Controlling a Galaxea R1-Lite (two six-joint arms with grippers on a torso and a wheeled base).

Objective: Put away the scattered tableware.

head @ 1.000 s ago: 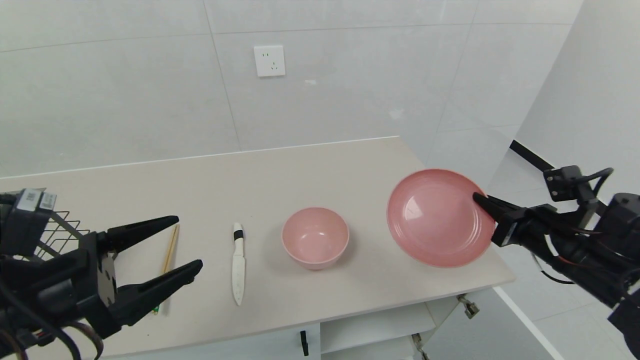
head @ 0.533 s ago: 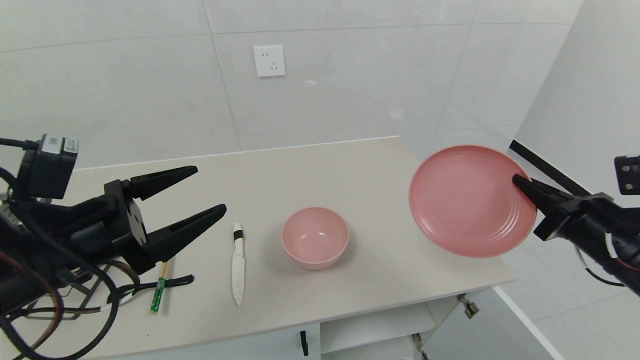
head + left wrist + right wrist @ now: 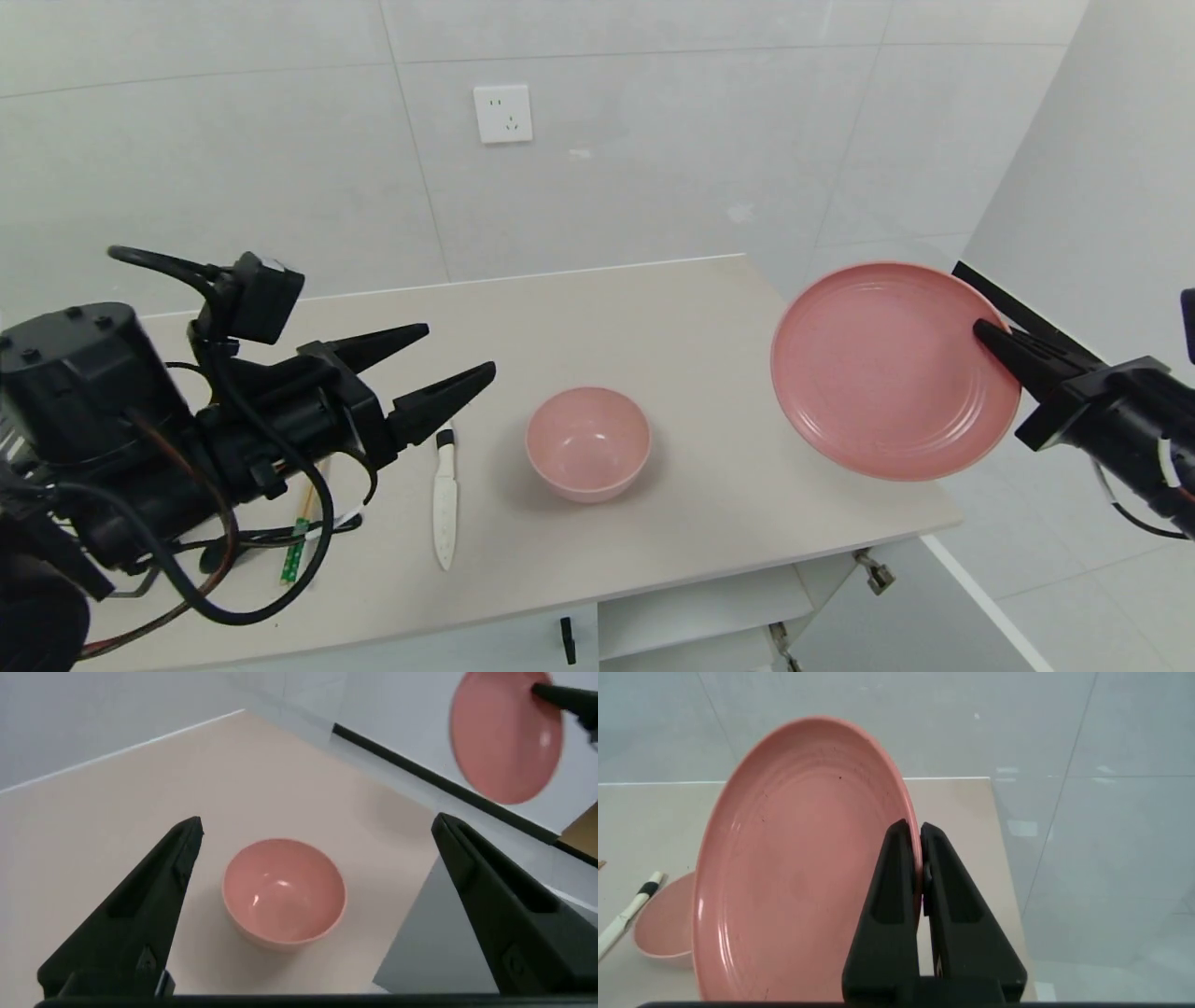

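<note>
A pink plate hangs tilted in the air off the table's right end, its rim pinched by my right gripper, which is shut on it; the right wrist view shows the plate held between the fingers. A pink bowl stands upright on the table's middle, and it lies ahead between my left gripper's fingers in the left wrist view as the bowl. My left gripper is open above the table, left of the bowl, over a white knife.
Chopsticks lie on the beige table at the left, partly under my left arm and its cables. The table's right edge lies under the plate, with floor beyond. A tiled wall with a socket stands behind.
My left gripper has swung right toward the bowl, staying open. My right gripper has lifted the plate off the table, up and to the right.
</note>
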